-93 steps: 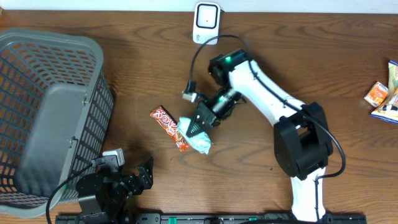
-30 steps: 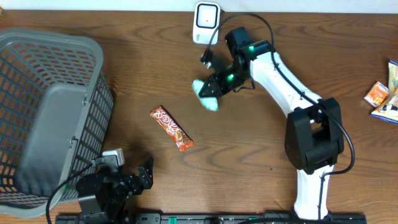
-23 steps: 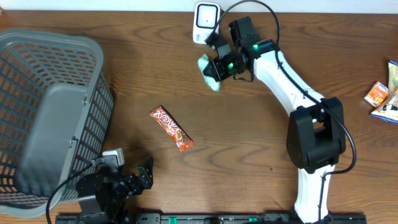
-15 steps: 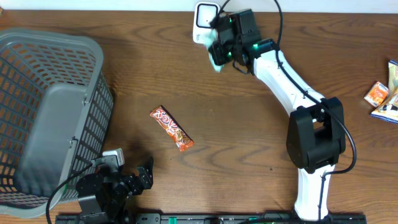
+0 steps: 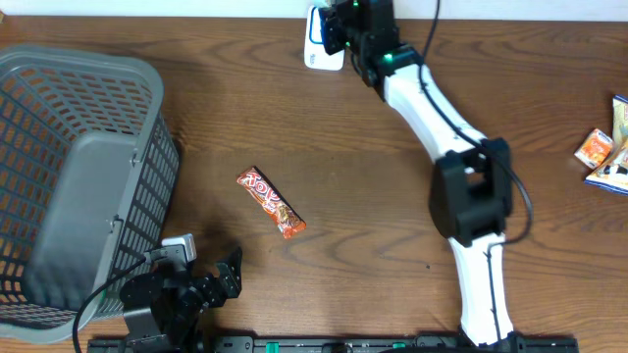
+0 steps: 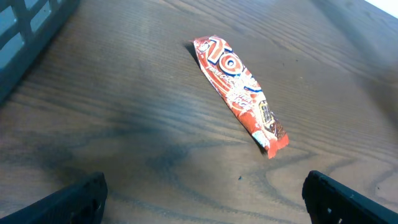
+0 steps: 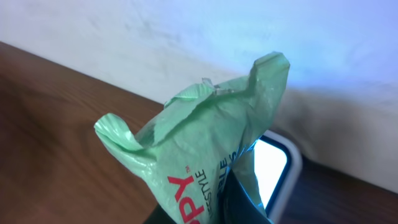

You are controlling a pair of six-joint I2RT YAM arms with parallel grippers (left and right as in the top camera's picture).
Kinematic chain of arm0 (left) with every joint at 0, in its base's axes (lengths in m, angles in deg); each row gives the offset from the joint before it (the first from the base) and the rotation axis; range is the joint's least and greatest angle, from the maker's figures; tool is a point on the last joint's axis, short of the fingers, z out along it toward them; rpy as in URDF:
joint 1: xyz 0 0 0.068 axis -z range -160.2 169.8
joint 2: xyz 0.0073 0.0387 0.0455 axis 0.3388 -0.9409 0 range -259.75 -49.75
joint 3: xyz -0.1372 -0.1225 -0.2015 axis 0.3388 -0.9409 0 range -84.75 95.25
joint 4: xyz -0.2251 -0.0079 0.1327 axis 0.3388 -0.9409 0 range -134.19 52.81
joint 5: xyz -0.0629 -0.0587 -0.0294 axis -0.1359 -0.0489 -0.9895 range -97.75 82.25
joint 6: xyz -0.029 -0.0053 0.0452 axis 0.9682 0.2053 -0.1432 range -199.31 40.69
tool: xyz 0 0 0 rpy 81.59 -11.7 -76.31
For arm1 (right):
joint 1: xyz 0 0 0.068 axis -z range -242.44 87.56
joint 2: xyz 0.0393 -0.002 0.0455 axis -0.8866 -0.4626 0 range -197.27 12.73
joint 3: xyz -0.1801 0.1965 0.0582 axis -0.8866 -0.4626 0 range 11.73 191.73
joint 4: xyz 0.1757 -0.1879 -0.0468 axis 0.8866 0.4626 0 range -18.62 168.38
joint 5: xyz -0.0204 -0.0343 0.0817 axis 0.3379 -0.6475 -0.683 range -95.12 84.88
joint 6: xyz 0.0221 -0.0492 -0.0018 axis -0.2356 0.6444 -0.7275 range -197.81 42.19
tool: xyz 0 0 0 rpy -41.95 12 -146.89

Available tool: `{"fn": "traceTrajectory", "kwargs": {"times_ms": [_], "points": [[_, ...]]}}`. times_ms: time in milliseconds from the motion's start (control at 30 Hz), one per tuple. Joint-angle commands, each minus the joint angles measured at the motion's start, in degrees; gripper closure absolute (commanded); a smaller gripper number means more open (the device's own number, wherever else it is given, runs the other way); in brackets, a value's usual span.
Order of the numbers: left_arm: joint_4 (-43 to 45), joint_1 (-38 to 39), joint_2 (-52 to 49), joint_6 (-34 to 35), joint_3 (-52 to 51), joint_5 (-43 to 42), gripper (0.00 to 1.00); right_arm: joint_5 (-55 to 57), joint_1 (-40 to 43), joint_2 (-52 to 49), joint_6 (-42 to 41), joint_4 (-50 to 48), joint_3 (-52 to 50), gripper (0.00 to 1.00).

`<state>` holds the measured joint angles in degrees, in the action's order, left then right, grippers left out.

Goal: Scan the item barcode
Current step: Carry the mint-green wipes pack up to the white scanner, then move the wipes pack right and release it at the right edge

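My right gripper (image 5: 340, 24) is at the table's far edge, shut on a light green snack packet (image 7: 205, 149) with red and dark lettering. The packet stands upright directly in front of the white barcode scanner (image 7: 281, 171), whose window glows behind the packet's right side. From overhead the scanner (image 5: 316, 47) shows only partly beside the gripper, and the arm hides the packet. My left gripper (image 5: 211, 281) rests open near the table's front left. Its fingertips (image 6: 81, 198) sit wide apart over bare wood, holding nothing.
A red candy bar (image 5: 271, 202) lies diagonally mid-table, also ahead of the left gripper (image 6: 239, 93). A large grey mesh basket (image 5: 147, 78) fills the left side. Several snack packets (image 5: 608, 147) lie at the right edge.
My right gripper has carried the green packet up and away from mid-table to the scanner at the far edge. The left arm and candy bar have stayed put.
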<state>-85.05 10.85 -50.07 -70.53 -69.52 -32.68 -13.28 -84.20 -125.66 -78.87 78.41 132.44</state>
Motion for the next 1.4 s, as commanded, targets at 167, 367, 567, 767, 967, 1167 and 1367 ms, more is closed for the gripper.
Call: {"fn": "traceTrajectory", "kwargs": {"times_ms": [167, 367, 567, 767, 967, 1167, 1367], "points": [[-0.11, -0.09, 0.09, 0.11, -0.11, 0.35, 0.02, 10.21, -3.10, -7.56, 6.29, 3.02, 9.57, 0.99], [-0.11, -0.09, 0.09, 0.11, -0.11, 0.35, 0.02, 17.20, -4.50, -7.56, 7.37, 2.84, 9.75, 0.99], [-0.11, -0.09, 0.09, 0.11, -0.11, 0.35, 0.02, 17.97, -3.69, -7.58, 7.37, 3.19, 9.79, 0.99], [-0.11, -0.09, 0.09, 0.11, -0.11, 0.35, 0.02, 25.86, -3.52, -3.67, 4.70, 9.68, 9.81, 0.99], [-0.11, -0.09, 0.09, 0.11, -0.11, 0.35, 0.02, 27.41, -0.44, 7.13, 3.23, 25.40, 9.81, 0.99], [-0.11, -0.09, 0.09, 0.11, -0.11, 0.35, 0.02, 27.61, 7.39, 18.12, 2.73, 43.01, 9.81, 0.99], [-0.11, -0.09, 0.09, 0.11, -0.11, 0.35, 0.02, 29.44, 18.56, 19.41, -5.66, 54.58, 9.44, 0.99]]}}
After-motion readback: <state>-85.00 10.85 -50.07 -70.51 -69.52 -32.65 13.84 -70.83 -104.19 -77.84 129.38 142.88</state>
